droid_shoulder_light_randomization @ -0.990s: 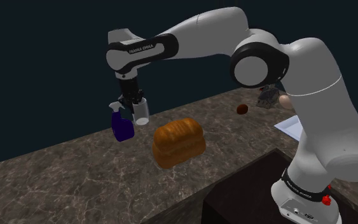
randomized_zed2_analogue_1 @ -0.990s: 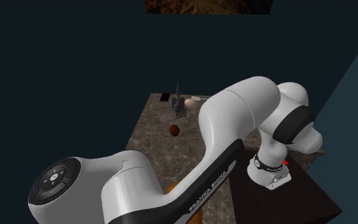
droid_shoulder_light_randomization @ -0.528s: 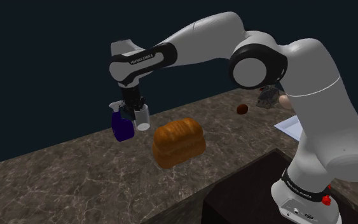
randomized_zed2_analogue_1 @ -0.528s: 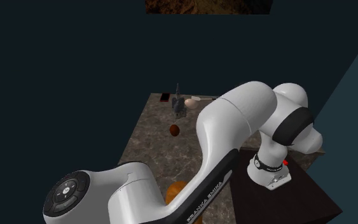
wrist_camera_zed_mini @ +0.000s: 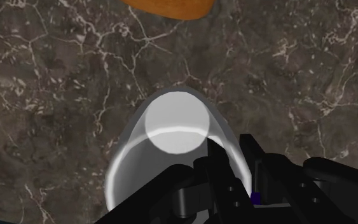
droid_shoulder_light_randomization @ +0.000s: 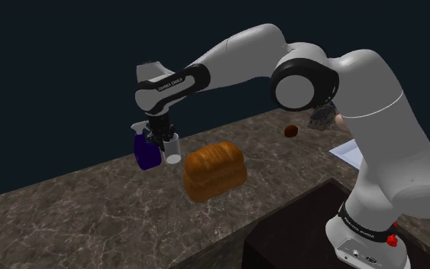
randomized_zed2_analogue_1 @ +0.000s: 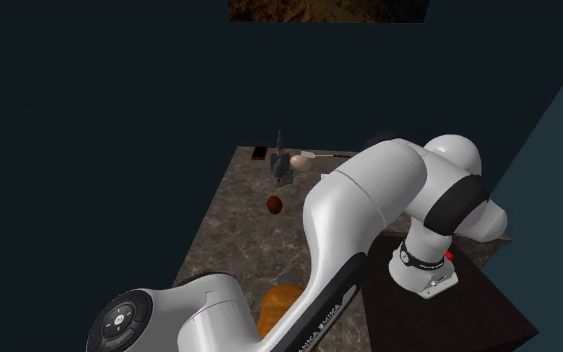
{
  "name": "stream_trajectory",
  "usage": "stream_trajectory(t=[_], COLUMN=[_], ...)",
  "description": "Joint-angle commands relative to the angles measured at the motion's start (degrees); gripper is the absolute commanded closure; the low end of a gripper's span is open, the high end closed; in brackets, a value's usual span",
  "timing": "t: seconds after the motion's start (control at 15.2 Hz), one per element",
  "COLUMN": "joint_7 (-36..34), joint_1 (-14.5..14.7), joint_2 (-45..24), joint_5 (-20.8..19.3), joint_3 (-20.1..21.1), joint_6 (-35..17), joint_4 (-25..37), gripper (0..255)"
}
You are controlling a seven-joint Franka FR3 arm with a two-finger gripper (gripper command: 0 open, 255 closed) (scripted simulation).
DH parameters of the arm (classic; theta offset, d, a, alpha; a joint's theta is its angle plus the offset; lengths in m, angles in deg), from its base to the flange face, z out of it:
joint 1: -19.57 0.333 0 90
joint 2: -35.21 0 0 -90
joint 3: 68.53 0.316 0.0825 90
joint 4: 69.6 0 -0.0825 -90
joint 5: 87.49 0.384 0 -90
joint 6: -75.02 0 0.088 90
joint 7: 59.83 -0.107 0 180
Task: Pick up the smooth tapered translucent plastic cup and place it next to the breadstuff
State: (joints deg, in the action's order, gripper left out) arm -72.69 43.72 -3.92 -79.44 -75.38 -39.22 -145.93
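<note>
A translucent tapered cup (droid_shoulder_light_randomization: 172,148) hangs between a blue spray bottle (droid_shoulder_light_randomization: 146,152) and a golden-brown bread loaf (droid_shoulder_light_randomization: 215,171) on the dark marble counter (droid_shoulder_light_randomization: 91,214). My black gripper (droid_shoulder_light_randomization: 162,138) is shut on the cup's rim, one finger inside and one outside. In the wrist view the cup (wrist_camera_zed_mini: 171,137) is seen from above, its pale base over the marble, with the gripper (wrist_camera_zed_mini: 233,151) clasping the rim and the loaf's edge (wrist_camera_zed_mini: 171,6) just beyond. Whether the cup's base touches the counter I cannot tell. The loaf (randomized_zed2_analogue_1: 279,306) peeks out behind the arm in the second exterior view.
A small brown object (droid_shoulder_light_randomization: 290,131) and a grey cluster (droid_shoulder_light_randomization: 324,116) lie farther back on the counter. A white sheet (droid_shoulder_light_randomization: 349,150) sits at the shoulder view's right. A dark recess (droid_shoulder_light_randomization: 297,222) opens beside the stand. The spray bottle stands close against the cup.
The gripper has come down with the cup, drifting slightly toward the loaf. The arm's forearm has dropped with it. The loaf and bottle have stayed put.
</note>
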Motion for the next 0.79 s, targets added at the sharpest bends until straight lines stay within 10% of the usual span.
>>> stream_trajectory(t=[0.0, 0.59, 0.66, 0.73], joint_7=[0.13, 0.21, 0.21, 0.21], joint_1=[0.03, 0.02, 0.02, 0.02], joint_2=[-0.30, -0.75, -0.76, -0.74], joint_5=[0.09, 0.16, 0.16, 0.16], joint_3=[0.05, 0.09, 0.09, 0.09], joint_6=[-1.40, -2.24, -2.24, -2.25], joint_4=[-1.05, -1.44, -1.45, -1.46], gripper=[255, 255, 0, 0])
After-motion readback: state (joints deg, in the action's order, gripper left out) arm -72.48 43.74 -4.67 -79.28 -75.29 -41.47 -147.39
